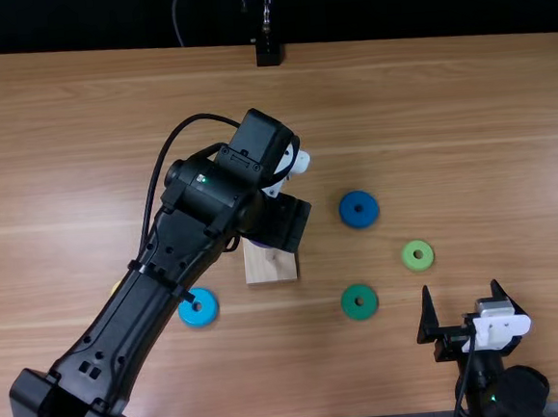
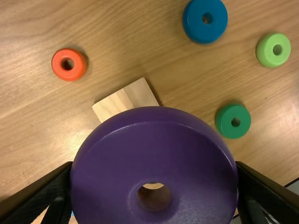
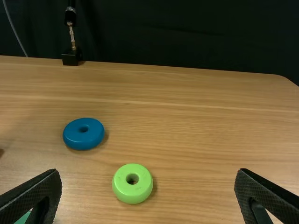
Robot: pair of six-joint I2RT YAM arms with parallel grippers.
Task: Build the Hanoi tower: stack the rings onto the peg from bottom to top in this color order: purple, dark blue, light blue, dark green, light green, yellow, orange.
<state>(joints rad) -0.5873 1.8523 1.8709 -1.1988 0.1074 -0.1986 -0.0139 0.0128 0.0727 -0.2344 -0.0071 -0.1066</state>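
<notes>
Fingers of the left gripper (image 2: 154, 163) clasp the purple ring (image 2: 156, 140) over the wooden base (image 1: 268, 269); those of the right gripper (image 1: 462, 298), near right, stand parted. With the bottom ring unplaced, all seven seem left to stack, dark blue ring (image 1: 347, 210) next.

Left arm (image 1: 197, 205) hangs above wooden block (image 1: 270, 270) on table (image 1: 467, 136).
Blue ring (image 1: 361, 217), light green ring (image 1: 418, 263) and dark green ring (image 1: 360, 311) lie toward the right edge, light blue ring (image 1: 202, 317) toward the left edge.
</notes>
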